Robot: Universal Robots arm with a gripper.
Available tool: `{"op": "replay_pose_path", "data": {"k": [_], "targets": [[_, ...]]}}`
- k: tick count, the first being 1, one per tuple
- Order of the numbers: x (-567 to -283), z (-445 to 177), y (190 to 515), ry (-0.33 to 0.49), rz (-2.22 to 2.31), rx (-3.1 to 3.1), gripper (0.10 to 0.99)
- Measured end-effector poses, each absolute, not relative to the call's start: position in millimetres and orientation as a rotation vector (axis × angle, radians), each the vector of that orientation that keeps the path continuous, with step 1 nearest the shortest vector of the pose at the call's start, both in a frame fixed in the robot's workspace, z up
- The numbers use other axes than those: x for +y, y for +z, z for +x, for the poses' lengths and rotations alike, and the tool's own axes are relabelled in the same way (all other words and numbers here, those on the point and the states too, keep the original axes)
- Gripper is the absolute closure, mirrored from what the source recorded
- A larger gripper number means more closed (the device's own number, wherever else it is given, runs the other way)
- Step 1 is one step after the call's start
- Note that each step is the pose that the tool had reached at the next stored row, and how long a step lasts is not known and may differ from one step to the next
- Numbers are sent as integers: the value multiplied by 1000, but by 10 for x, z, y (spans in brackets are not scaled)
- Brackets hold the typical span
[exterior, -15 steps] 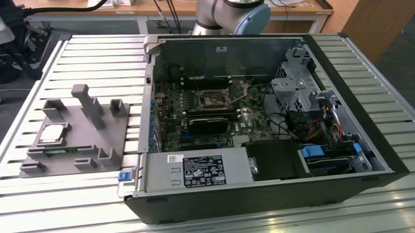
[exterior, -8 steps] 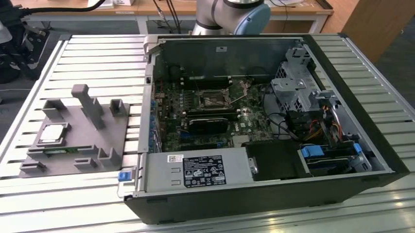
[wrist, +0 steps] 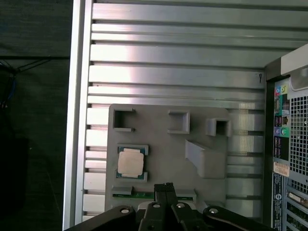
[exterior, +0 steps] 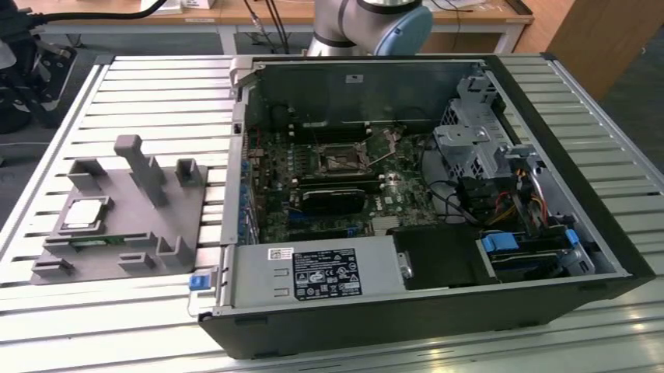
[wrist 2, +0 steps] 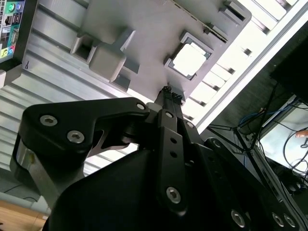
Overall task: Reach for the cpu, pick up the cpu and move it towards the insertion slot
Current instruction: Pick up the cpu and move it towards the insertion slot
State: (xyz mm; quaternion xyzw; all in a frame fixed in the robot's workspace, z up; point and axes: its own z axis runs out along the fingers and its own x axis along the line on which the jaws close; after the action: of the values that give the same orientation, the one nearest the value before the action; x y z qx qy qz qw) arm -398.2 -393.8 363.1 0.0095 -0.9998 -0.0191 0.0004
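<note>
Cpu [exterior: 85, 215]: exterior view, flat silver square seated in grey plastic fixture [exterior: 145, 233] on ribbed aluminium surface [exterior: 104, 326]; insertion slot [exterior: 340, 162] well apart. Second wrist view: end effector [wrist 2: 169, 92] closed, empty. First wrist view: cpu [wrist: 131, 162] nearby, untouched.

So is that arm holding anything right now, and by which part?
No, nothing. The end effector is shut and empty; the cpu lies in its grey tray, untouched.

Thin green mem. stick [wrist: 139, 195] partly hidden behind black gripper [wrist: 166, 185], first wrist view. Silver-blue robot arm [exterior: 368, 23] cut off at exterior view's top.
</note>
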Motion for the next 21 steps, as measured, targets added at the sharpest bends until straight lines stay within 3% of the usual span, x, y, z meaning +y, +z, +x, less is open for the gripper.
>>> {"op": "replay_pose_path", "data": {"k": [21], "targets": [[-3938,-4079,3620,-60,30,-3140,980]]}}
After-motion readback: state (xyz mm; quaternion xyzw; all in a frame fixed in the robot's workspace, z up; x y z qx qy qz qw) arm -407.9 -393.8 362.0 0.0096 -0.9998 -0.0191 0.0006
